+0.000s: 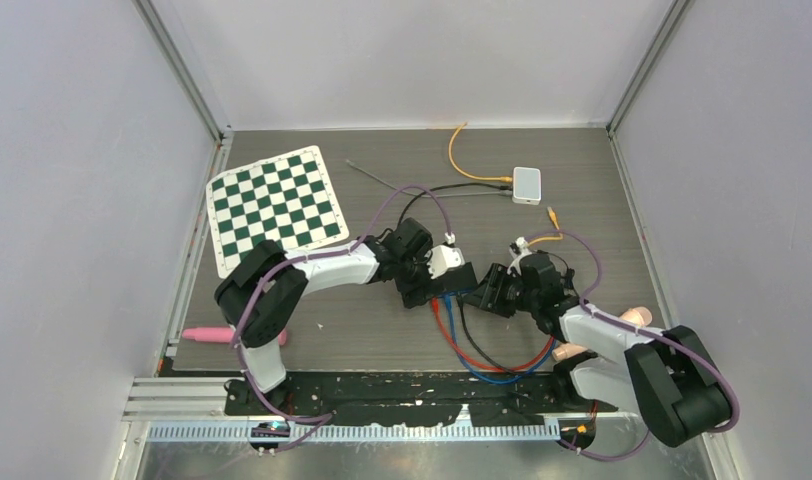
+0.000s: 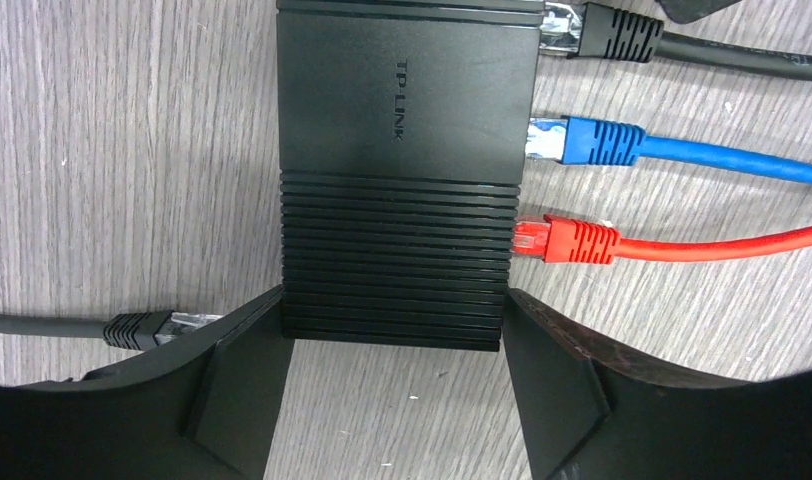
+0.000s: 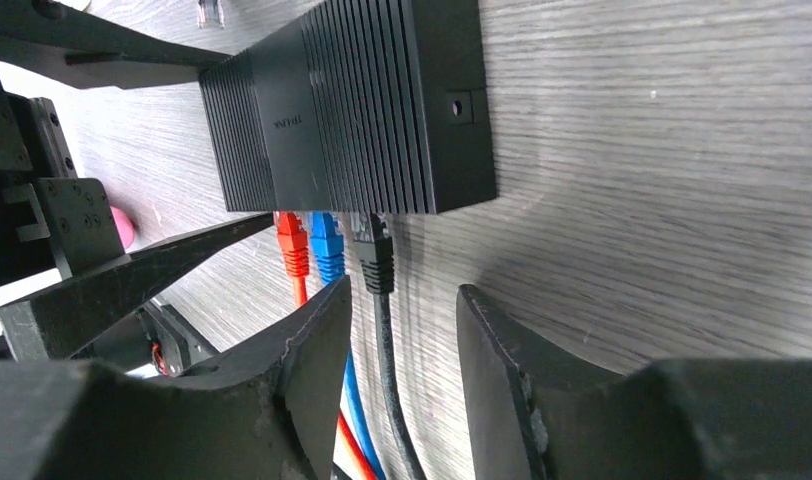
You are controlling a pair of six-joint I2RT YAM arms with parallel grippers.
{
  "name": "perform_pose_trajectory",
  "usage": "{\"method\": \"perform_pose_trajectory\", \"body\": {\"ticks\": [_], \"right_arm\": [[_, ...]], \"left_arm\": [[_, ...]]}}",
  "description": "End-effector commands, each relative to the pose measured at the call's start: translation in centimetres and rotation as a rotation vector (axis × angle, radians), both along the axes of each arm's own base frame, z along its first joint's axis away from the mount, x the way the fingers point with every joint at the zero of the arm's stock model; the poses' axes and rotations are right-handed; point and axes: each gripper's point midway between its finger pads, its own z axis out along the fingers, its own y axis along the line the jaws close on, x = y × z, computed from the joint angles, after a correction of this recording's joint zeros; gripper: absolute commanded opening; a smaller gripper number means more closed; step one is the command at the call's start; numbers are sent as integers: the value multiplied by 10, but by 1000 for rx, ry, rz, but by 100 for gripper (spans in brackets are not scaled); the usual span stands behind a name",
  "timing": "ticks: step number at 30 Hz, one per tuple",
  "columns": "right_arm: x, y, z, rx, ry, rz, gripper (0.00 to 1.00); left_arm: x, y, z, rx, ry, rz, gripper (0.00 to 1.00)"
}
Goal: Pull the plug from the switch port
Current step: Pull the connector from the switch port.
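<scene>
The left gripper (image 2: 394, 310) is clamping the black switch (image 2: 402, 170) across its ribbed end, one finger pressing on each side, while the switch is lying flat on the grey table (image 3: 662, 150) near the middle of the top view. In the left wrist view, the black plug (image 2: 612, 35) is sitting in a port on the switch's 3 o'clock side, with the blue plug (image 2: 592, 140) and the red plug (image 2: 572, 240) lining up beside it toward 6 o'clock. The right gripper (image 3: 404, 300) is hanging released, its fingers still short of the black cable (image 3: 387, 350) just behind that plug, a clear gap showing at the cable's 3 o'clock.
</scene>
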Motion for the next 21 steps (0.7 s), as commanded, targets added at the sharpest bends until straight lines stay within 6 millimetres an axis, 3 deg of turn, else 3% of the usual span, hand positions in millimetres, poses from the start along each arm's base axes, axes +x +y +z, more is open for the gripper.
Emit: {"method": "perform_pose_trajectory", "body": {"ticks": [1,7,14,21], "right_arm": [[13,11,6,31,-31,0,49],[23,15,-6,42,-3,-48,45],[23,11,-23,34,36,-88,30],[13,7,-36,8,69,-83,31]], "left_arm": [[-2,-10,1,-42,2,-20,74],[-7,-9,-5,-45,23,-18,69],[-8,-9,-4,-51,30,-11,66],[-11,-10,-3,-59,44,-16,64]]}}
